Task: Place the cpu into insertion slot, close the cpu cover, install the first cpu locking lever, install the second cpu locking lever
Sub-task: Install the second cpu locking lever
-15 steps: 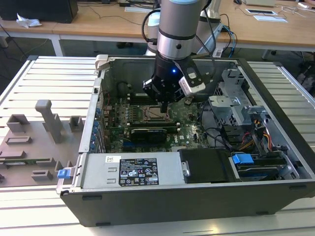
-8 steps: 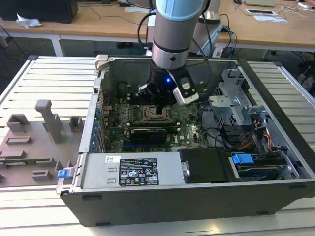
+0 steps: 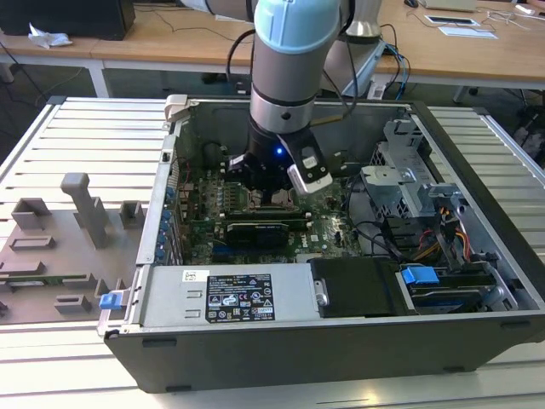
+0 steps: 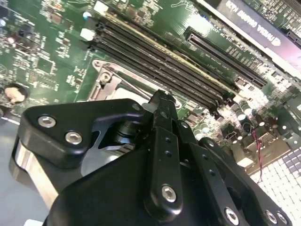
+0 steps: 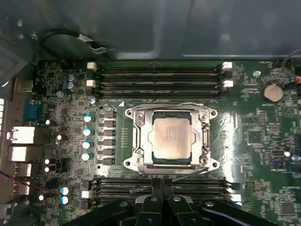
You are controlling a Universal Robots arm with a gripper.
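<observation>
Gripper (image 5: 162,186) seen clenched, nothing grasped, tips poised at memory slots (image 5: 160,189) beside socket. Cpu (image 5: 172,137) seated in socket, cpu cover (image 5: 139,136) closed around it, on motherboard (image 5: 254,141).

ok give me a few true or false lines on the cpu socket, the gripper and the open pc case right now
1. The pale square metal-topped cpu sits in the socket. True.
2. The silver-grey metal frame cpu cover stands upright, open. False: it lies flat around the chip.
3. The black gripper is beside the socket, over the memory slots. True.
4. The gripper carries the cpu. False: the chip lies in the socket.
5. The arm reaches into the open grey computer case. True.
</observation>
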